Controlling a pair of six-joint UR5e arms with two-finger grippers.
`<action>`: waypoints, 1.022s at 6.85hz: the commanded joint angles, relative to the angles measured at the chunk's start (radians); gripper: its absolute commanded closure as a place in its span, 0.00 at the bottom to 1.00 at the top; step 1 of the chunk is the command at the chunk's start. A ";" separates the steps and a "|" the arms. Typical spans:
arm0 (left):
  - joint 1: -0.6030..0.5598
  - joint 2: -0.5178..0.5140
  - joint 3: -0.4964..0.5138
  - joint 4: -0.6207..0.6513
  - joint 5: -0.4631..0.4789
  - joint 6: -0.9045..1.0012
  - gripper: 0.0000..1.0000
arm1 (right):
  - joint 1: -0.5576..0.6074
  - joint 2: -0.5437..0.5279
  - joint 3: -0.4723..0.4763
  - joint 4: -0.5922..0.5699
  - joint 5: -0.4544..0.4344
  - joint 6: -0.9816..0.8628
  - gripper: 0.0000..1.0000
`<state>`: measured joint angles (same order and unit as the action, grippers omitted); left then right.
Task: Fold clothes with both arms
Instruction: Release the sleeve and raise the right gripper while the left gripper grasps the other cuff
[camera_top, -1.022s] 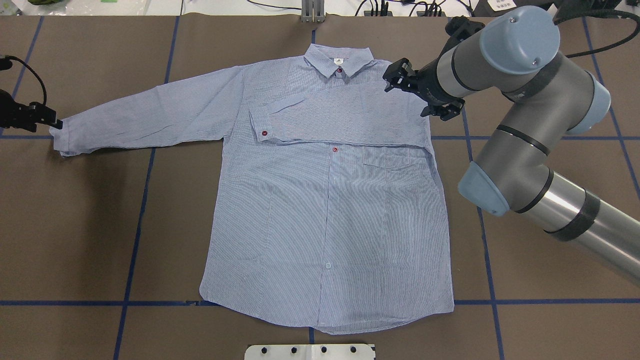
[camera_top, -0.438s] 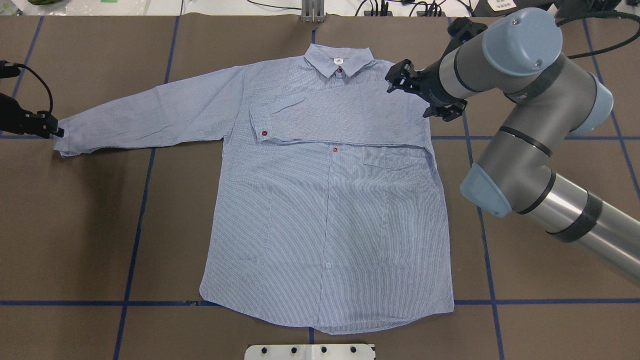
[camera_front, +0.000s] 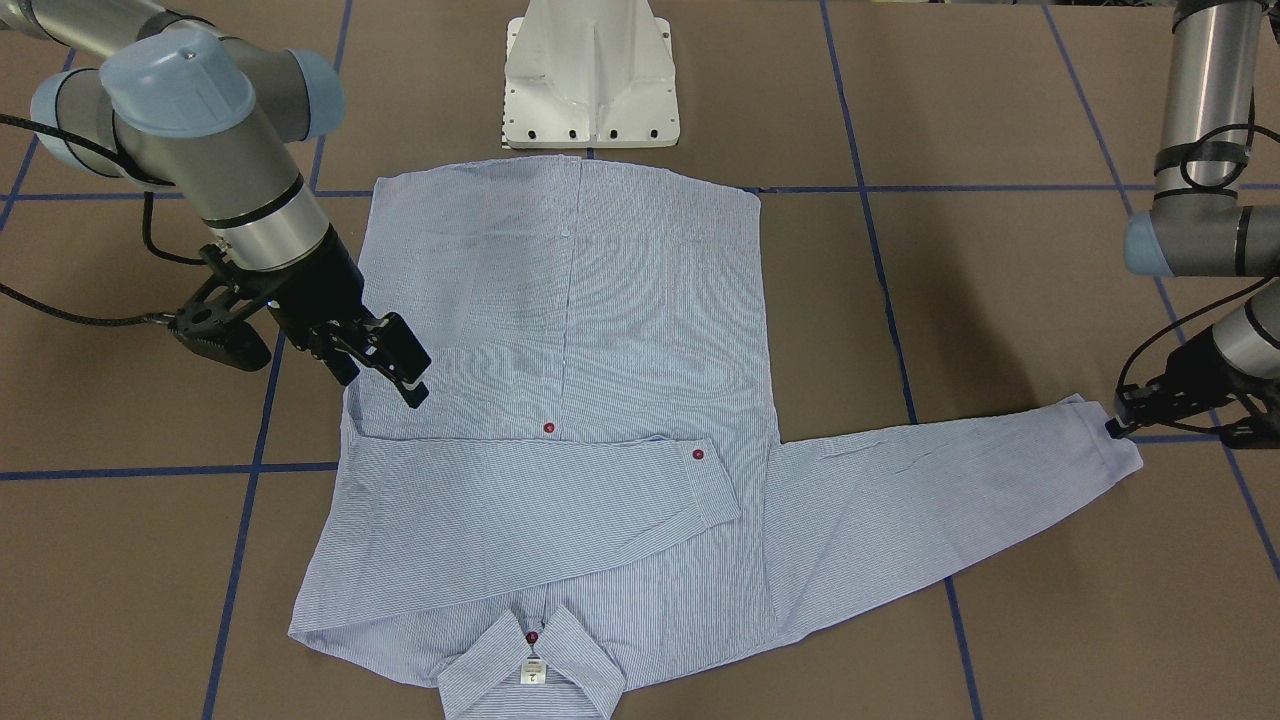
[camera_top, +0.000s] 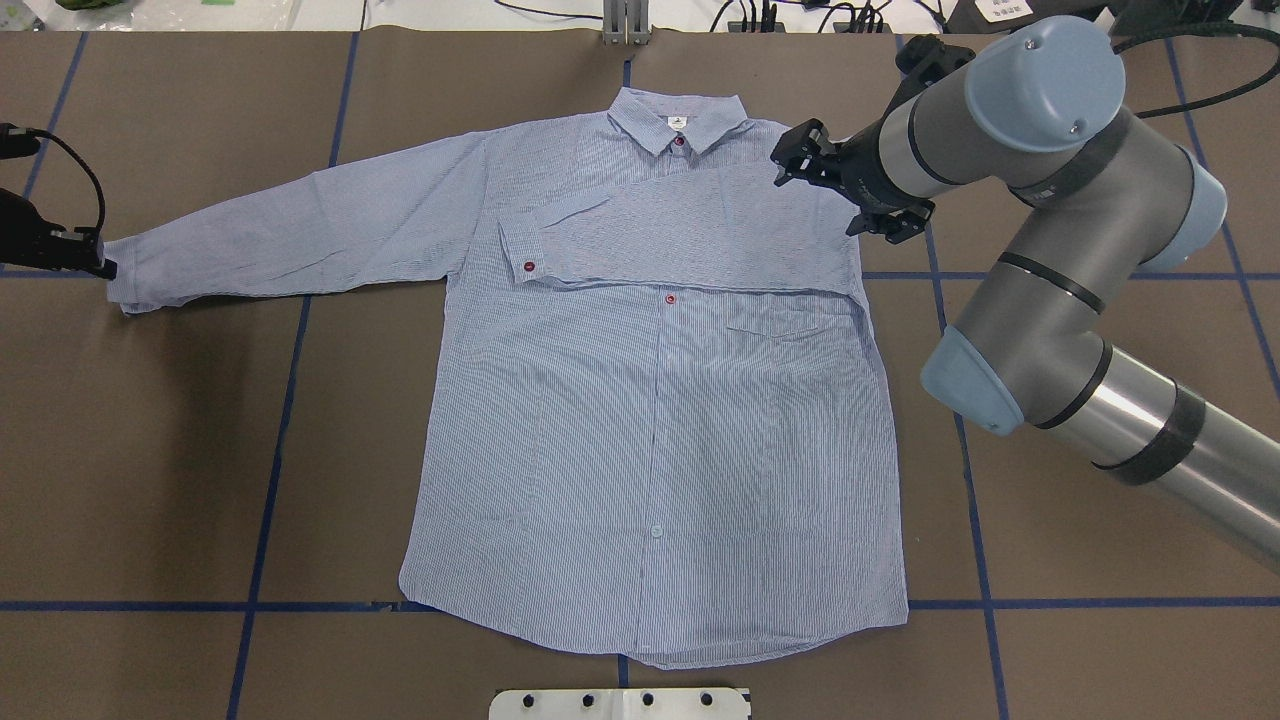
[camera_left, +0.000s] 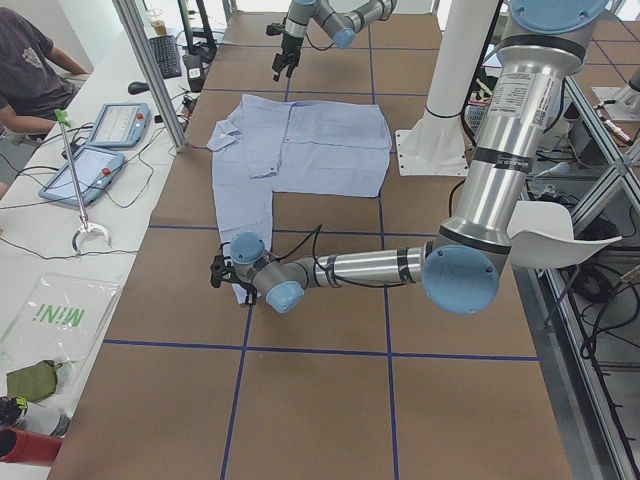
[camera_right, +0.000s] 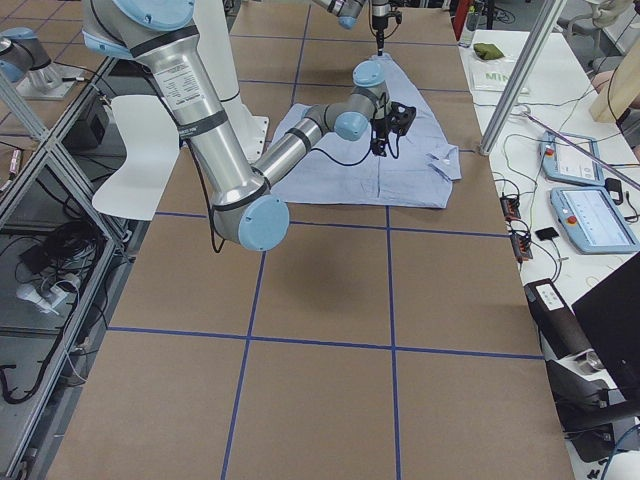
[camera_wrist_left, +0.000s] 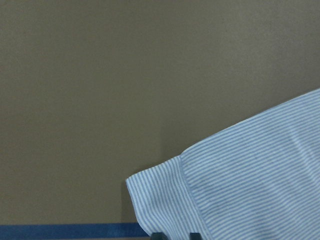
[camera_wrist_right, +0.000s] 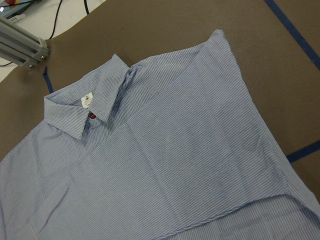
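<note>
The light blue striped shirt (camera_top: 660, 420) lies flat, front up, with its collar (camera_top: 678, 122) at the far side. One sleeve is folded across the chest (camera_front: 520, 500). The other sleeve (camera_top: 300, 235) stretches out toward the table's left end. My left gripper (camera_top: 100, 266) is at that sleeve's cuff (camera_wrist_left: 240, 190); the left wrist view shows its tips close together on the cuff edge. My right gripper (camera_front: 380, 375) hangs open above the shirt's shoulder (camera_wrist_right: 210, 125), holding nothing.
Brown table cover with blue tape lines (camera_top: 280, 400). The white pedestal base (camera_front: 590, 80) stands just behind the shirt's hem. A person and tablets (camera_left: 100, 140) are at a side bench beyond the collar side.
My left gripper has lowered slightly onto the cuff and is now closing. The right gripper has barely moved, still open over the shoulder.
</note>
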<state>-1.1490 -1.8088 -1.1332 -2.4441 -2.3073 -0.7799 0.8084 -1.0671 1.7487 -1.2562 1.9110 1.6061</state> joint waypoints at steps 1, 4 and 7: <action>0.000 -0.004 -0.054 0.019 -0.007 -0.001 1.00 | 0.014 -0.001 0.005 -0.003 0.005 -0.002 0.00; 0.032 -0.178 -0.134 0.047 -0.043 -0.257 1.00 | 0.110 -0.071 0.017 -0.003 0.077 -0.098 0.00; 0.242 -0.413 -0.122 0.072 0.124 -0.701 1.00 | 0.156 -0.235 0.090 0.006 0.098 -0.249 0.00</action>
<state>-0.9865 -2.1293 -1.2599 -2.3901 -2.2663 -1.3101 0.9456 -1.2430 1.8199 -1.2526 2.0027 1.4271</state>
